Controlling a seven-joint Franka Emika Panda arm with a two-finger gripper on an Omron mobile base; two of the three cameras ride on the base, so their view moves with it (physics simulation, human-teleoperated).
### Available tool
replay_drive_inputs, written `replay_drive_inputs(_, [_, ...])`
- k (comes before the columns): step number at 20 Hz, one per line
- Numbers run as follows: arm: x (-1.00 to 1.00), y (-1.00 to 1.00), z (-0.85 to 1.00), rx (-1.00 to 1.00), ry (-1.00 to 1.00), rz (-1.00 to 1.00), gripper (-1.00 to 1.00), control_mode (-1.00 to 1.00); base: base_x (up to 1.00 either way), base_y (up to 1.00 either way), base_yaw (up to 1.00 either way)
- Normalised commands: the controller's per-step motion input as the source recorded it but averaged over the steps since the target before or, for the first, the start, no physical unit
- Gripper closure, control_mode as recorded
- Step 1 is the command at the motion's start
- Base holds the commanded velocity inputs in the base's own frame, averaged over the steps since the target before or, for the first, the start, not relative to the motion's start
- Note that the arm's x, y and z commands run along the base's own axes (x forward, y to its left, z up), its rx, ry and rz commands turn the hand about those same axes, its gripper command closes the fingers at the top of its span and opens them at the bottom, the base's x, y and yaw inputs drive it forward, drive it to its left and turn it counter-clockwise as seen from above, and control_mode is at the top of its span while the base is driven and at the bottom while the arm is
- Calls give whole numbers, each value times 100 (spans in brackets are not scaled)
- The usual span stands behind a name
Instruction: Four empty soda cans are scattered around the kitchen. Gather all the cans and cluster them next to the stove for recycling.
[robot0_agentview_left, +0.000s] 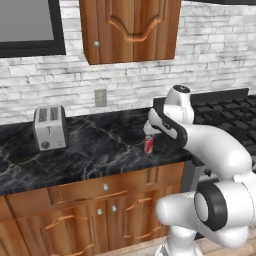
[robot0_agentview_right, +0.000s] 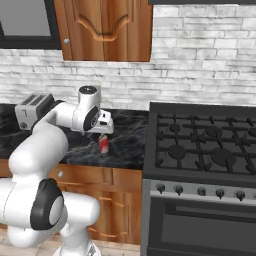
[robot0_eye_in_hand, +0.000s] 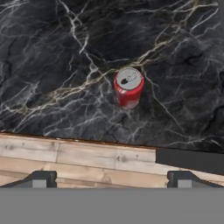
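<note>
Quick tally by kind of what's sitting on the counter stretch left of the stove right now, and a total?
Soda cans: 1, a red can standing upright on the black marble counter, below the gripper
Toasters: 1, the silver toaster toward the left
Total: 2

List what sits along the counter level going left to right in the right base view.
Toaster → pincer, open, above the soda can on the black counter → stove.
</note>
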Motion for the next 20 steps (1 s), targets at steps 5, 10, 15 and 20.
replay_drive_inputs(5, [13,1,-17,-1,4,-2,-100,-100,0,0,0])
replay_drive_inputs(10, [17,0,-28,0,5,-1,-100,-100,0,0,0])
replay_drive_inputs(15, [23,2,-9,0,3,0,-100,-100,0,0,0])
replay_drive_inputs(20, [16,1,-1,0,1,0,-100,-100,0,0,0])
